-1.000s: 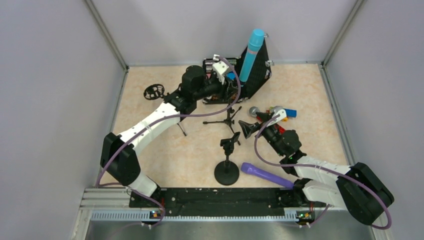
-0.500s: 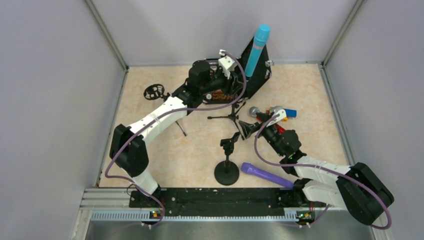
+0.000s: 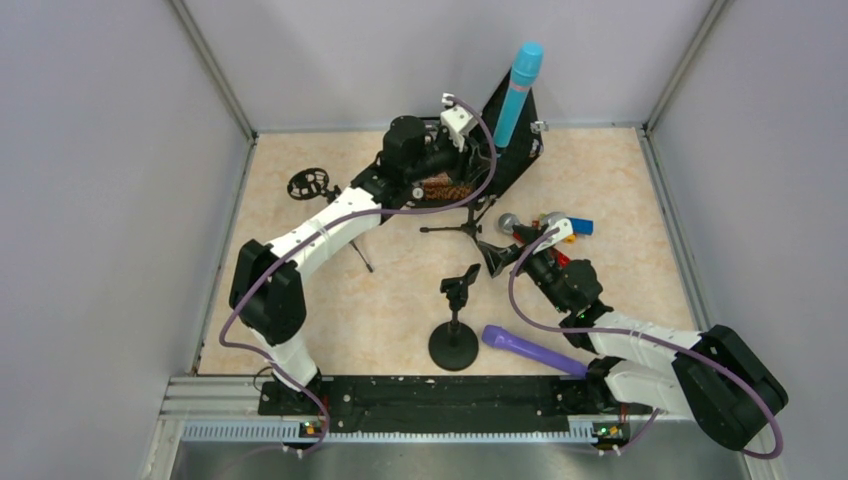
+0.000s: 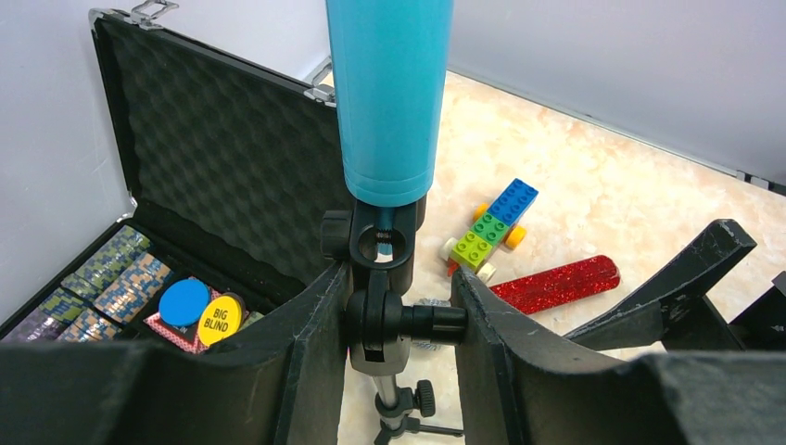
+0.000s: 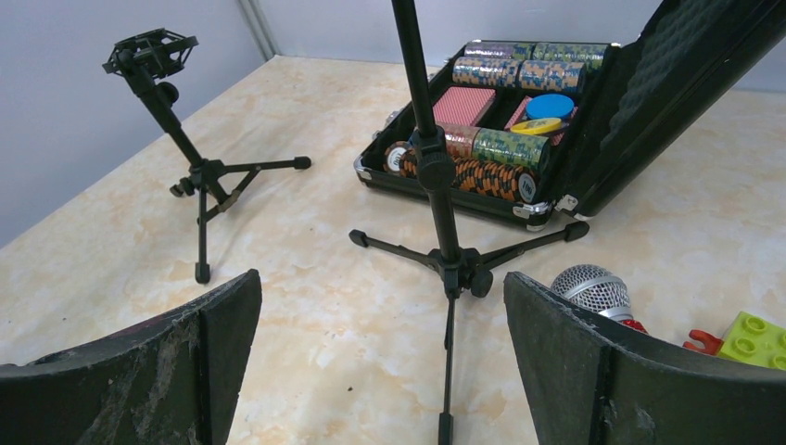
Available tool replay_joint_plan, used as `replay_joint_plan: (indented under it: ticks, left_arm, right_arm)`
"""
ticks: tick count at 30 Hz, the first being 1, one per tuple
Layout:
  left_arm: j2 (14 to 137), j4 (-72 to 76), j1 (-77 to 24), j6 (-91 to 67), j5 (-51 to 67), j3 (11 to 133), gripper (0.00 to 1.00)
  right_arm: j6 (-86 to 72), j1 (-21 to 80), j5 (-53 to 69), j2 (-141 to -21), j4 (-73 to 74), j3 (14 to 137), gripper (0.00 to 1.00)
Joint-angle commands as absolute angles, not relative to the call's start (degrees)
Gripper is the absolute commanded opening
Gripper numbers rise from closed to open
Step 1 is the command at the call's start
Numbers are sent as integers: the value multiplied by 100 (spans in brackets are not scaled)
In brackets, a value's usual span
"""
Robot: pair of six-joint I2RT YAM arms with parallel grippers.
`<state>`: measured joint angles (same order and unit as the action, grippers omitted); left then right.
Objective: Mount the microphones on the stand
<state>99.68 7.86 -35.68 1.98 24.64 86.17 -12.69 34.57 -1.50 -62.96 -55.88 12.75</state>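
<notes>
gripping the swivel joint of a black tripod stand (image 5: 436, 185), the left hand (image 4: 394, 320) has its two fingers narrowed onto either side of the joint, just under the clip. the light blue microphone (image 4: 389, 102) sits in that clip, upright and leaning slightly, rising in front of the foam-lined lid of an open poker chip case (image 4: 213, 158) at the far edge of the tabletop (image 3: 330, 300).

the right hand (image 5: 380, 287) is spread wide and holds nothing, hanging low near the feet of the same tripod stand, whose pole shows between its fingers in the wrist view. the glittery red microphone (image 4: 554, 284) lies flat on the tabletop, its silver mesh head close beside the right finger, with a toy-brick car (image 4: 489, 227) just beyond it.

the purple microphone (image 3: 530, 350) lies on its side near the right arm's base, close beside a round-base stand (image 3: 455, 335) whose clip is unfilled. a second, smaller tripod with a ring-shaped mount (image 5: 176, 120) stands apart toward the left side of the tabletop, also without a microphone.
</notes>
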Motion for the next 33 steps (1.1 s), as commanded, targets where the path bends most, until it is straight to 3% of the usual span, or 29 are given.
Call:
replay_joint_plan:
  ticks: [1, 4, 10, 14, 20, 33]
  left_arm:
    - [9903, 1539, -3502, 25, 2476, 8862, 2]
    - [9880, 1577, -3486, 26, 2485, 8851, 17]
    - [9825, 1588, -3468, -226, 2524, 8851, 65]
    - [9721, 1680, -3463, -268, 2478, 8770, 81]
    - [9482, 1820, -3467, -303, 2396, 8620, 92]
    - [8705, 1708, -3471, -250, 2311, 8344, 98]
  right_arm:
    - [-1322, 3387, -176, -6226, -5693, 1274, 99]
    - [-1323, 3385, -181, -6251, -5702, 1283, 99]
    - [-1330, 3386, -159, -6297, -5710, 1307, 99]
    - [-1325, 3384, -164, -6297, -5699, 1330, 99]
    - [-1324, 3380, -162, -6310, -5678, 1351, 99]
    - [-1346, 3377, -134, -6303, -5678, 1327, 99]
